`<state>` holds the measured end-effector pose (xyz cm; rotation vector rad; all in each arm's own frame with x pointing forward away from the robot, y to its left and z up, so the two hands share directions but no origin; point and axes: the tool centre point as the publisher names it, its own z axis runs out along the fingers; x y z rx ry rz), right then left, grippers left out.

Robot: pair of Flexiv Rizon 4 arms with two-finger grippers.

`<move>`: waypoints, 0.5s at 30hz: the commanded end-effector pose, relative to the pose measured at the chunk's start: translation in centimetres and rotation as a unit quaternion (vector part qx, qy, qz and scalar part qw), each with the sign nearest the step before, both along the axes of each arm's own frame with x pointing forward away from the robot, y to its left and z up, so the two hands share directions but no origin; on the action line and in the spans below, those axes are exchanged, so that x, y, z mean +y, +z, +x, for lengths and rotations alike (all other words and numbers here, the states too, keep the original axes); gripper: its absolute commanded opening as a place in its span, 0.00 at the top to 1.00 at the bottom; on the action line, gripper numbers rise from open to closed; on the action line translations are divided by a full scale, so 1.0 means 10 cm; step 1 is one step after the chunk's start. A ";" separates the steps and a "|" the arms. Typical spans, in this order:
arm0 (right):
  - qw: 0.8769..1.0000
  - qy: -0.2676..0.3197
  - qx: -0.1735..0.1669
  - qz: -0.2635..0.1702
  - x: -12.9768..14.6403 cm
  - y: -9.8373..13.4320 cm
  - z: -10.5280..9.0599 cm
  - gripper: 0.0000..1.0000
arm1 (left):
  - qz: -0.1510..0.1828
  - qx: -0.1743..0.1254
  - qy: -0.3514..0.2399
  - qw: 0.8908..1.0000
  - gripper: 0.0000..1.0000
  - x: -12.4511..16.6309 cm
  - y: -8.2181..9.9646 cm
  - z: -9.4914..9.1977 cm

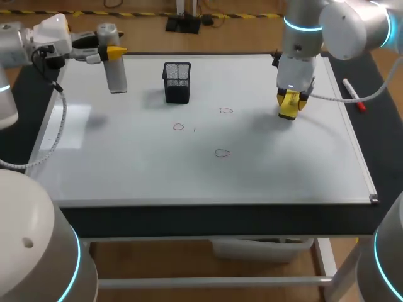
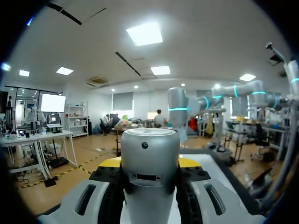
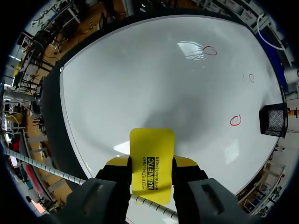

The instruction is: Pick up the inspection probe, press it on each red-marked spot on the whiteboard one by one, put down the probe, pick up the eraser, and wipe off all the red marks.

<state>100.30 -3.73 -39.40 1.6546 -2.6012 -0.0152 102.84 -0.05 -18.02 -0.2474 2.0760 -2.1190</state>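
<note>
At the back left of the whiteboard (image 1: 157, 176), my left gripper (image 1: 113, 52) is shut on the top of the grey cylindrical probe (image 1: 116, 74), which hangs upright. In the left wrist view the probe (image 2: 149, 144) fills the gap between the yellow tips of the left gripper (image 2: 149, 164). My right gripper (image 1: 289, 99) is shut on the yellow eraser (image 1: 288, 110) at the board's back right, just above the surface. In the right wrist view the eraser (image 3: 152, 144) sticks out ahead of the right gripper (image 3: 150, 163). Three red marks (image 1: 178, 126) (image 1: 226, 111) (image 1: 221, 152) lie mid-board.
A black mesh holder (image 1: 177, 82) stands at the back of the board, between the two grippers and behind the marks. A red-capped marker (image 1: 354, 94) lies on the dark mat beside the board's right edge. The holder (image 3: 273, 119) also shows in the right wrist view.
</note>
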 end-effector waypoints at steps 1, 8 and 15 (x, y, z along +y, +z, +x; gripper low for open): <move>1.000 0.001 0.001 -0.003 0.00 0.01 0.01 1.00 | -0.003 -0.002 -0.012 1.000 1.00 -0.12 0.02 -0.14; 1.000 0.001 0.001 -0.003 0.00 0.01 0.01 1.00 | -0.010 -0.006 -0.054 0.998 1.00 -0.42 0.05 -0.36; 1.000 0.001 0.001 -0.003 0.00 0.01 0.01 1.00 | -0.015 -0.005 -0.091 0.996 1.00 -0.65 0.02 -0.56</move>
